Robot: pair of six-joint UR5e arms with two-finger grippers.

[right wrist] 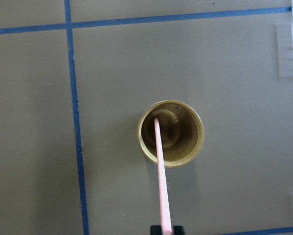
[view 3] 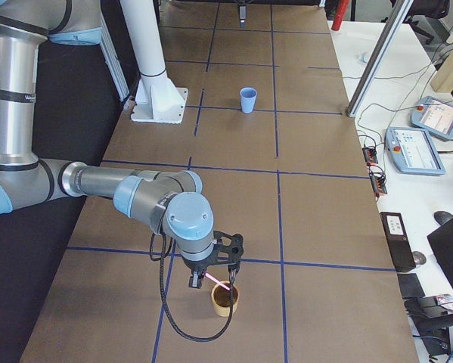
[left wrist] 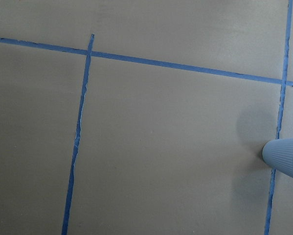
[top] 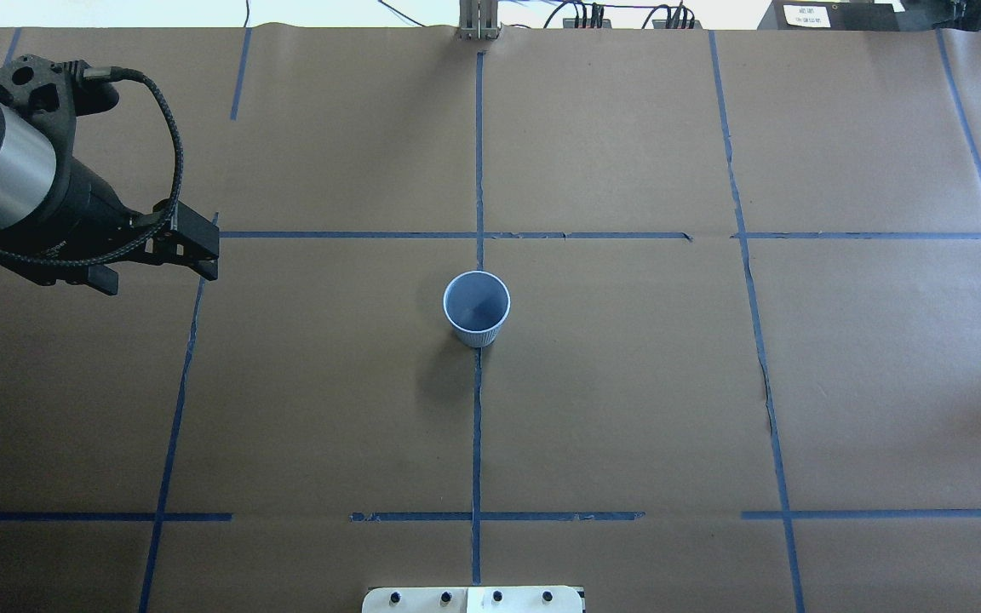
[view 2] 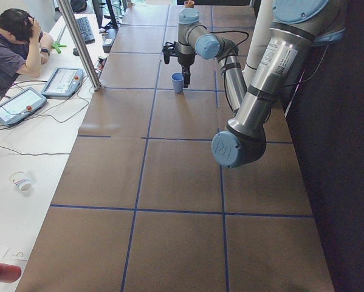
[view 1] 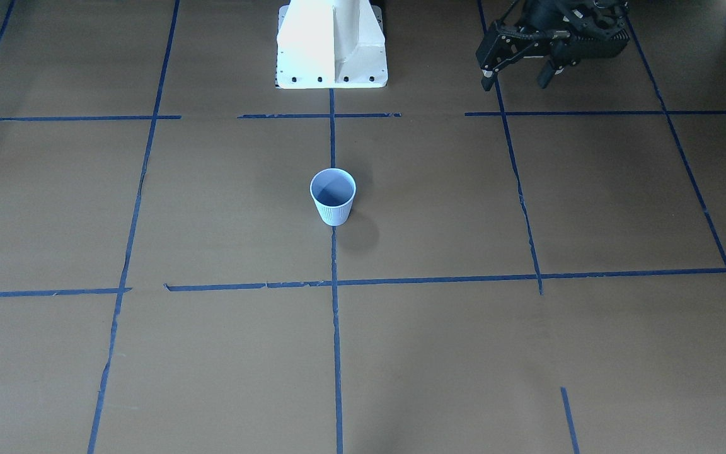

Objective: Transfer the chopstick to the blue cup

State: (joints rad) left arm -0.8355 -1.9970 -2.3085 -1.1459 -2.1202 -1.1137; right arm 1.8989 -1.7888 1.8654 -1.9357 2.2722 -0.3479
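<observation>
No lettering, label, brand or number can be read anywhere.

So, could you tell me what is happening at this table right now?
The right gripper is closed on a pink chopstick, whose lower end sits inside a tan cup at the robot's right end of the table. The blue cup stands upright and empty in the middle of the table. The left gripper hangs open above the table on its own side of the blue cup, holding nothing. The chopstick has not yet reached the blue cup.
</observation>
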